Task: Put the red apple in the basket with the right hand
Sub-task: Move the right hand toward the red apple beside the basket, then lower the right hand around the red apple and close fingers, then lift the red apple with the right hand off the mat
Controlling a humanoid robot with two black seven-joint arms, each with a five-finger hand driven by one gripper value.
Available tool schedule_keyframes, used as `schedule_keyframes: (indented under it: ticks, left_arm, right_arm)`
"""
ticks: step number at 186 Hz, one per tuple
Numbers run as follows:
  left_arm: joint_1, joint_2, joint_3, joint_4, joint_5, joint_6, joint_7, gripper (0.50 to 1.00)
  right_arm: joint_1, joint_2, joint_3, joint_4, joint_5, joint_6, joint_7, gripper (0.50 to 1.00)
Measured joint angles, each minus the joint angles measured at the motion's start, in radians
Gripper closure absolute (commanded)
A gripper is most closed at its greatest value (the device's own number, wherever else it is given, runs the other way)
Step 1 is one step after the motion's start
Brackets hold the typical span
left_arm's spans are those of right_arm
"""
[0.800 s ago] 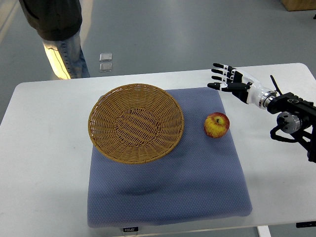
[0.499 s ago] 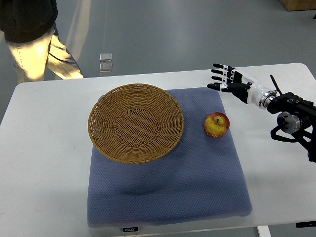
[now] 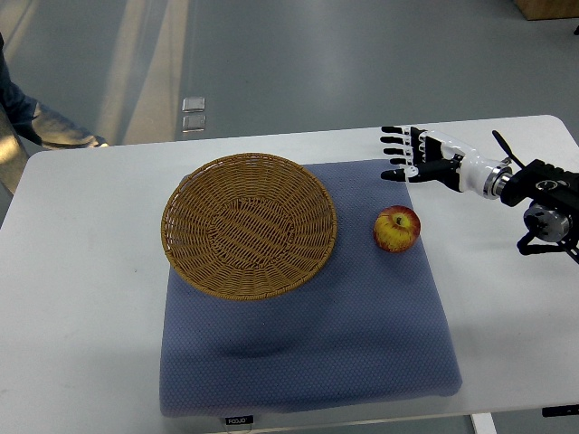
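A red and yellow apple (image 3: 397, 229) lies on a blue-grey mat (image 3: 308, 344), just right of a round woven basket (image 3: 249, 224) that holds nothing. My right hand (image 3: 404, 155) comes in from the right edge, its black and white fingers spread and holding nothing. It hovers behind the apple, over the mat's far right corner, clear of the fruit. The left arm does not show.
The white table (image 3: 81, 298) carries the mat. A person's leg and shoe (image 3: 41, 122) show at the far left on the floor. Two small square objects (image 3: 194, 114) lie on the floor behind the table.
My right hand has shifted slightly left, its wrist turned. The person behind the table has walked off to the left. The apple and basket have not moved.
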Motion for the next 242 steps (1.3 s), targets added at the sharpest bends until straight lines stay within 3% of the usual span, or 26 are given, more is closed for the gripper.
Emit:
schedule_keyframes:
  ticks: [45,96,144,196,242]
  left_arm:
    - [0.0,0.0,-0.001,0.001,0.0,0.0,0.0,0.5]
    - [0.001,0.0,-0.002,0.002,0.0,0.0,0.001,0.5]
    - [0.002,0.0,-0.003,0.002,0.0,0.0,0.001,0.5]
    - [0.002,0.0,-0.003,0.001,0.002,0.0,0.001,0.5]
    - [0.002,0.0,-0.001,-0.002,0.002,0.0,0.001,0.5]
  right_arm:
    - [0.05,-0.118,-0.006,0.125,-0.288,0.095,0.035,0.579]
    - [0.1,-0.214,-0.048,0.273,-0.497,0.114,0.04,0.579]
    - [0.131,-0.228,-0.099,0.32,-0.648,0.073,0.032,0.581]
    - [0.133,-0.208,-0.185,0.321,-0.699,-0.019,0.025,0.581]
    - [0.128,-0.194,-0.213,0.32,-0.715,-0.032,0.024,0.581]
